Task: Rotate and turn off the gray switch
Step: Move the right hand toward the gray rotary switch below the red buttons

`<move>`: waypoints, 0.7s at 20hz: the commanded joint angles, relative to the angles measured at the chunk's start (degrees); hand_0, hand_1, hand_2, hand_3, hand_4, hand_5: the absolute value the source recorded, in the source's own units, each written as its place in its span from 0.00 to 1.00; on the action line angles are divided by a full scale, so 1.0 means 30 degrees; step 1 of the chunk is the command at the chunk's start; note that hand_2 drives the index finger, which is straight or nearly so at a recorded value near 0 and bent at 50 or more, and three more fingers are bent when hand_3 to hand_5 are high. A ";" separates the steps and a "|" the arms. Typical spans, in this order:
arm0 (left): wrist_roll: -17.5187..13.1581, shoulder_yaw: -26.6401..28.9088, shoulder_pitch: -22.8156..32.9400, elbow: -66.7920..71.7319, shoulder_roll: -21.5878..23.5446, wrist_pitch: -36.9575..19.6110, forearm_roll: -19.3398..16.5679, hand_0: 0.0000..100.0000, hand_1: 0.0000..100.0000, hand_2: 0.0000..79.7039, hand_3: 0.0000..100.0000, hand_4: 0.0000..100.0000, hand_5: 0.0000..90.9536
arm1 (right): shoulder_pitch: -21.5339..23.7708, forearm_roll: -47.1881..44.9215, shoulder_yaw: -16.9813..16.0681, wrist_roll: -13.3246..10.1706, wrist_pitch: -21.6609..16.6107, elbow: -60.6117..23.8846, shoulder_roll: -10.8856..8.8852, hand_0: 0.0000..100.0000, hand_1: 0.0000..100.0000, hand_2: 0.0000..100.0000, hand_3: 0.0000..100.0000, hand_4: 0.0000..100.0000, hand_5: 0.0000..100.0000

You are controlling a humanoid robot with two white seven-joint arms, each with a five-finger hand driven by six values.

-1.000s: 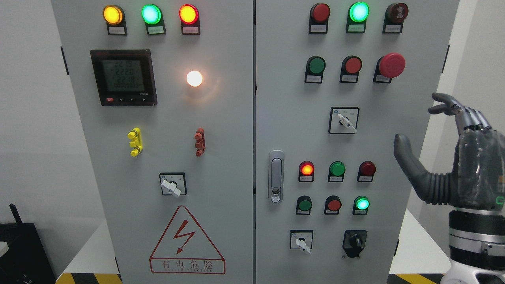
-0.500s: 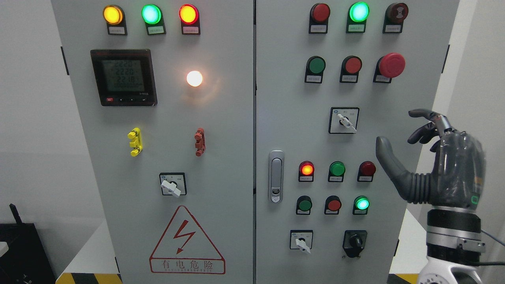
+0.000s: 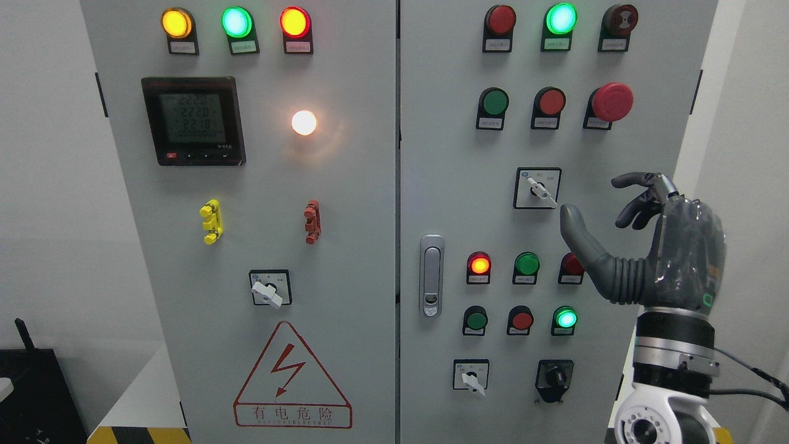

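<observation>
- We see the right hand [image 3: 647,246] raised before the right door of the cabinet [image 3: 444,185], fingers loosely spread and holding nothing
- Its thumb [image 3: 582,237] points toward the gray switch [image 3: 537,189], close but apart
- We find that switch mid-door, lever slanting down-right, below the red mushroom button [image 3: 611,102]

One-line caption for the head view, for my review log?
Right hand, fingers open, raised at the cabinet's right door, thumb tip just right of the gray rotary switch, not yet touching it.
</observation>
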 commanded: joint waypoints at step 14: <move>-0.0010 0.0146 -0.0176 -0.0498 0.0000 -0.0014 0.0381 0.12 0.39 0.00 0.00 0.00 0.00 | -0.0666 -0.0923 0.1683 -0.0059 0.0618 0.1651 0.0778 0.00 0.42 0.56 0.86 0.88 1.00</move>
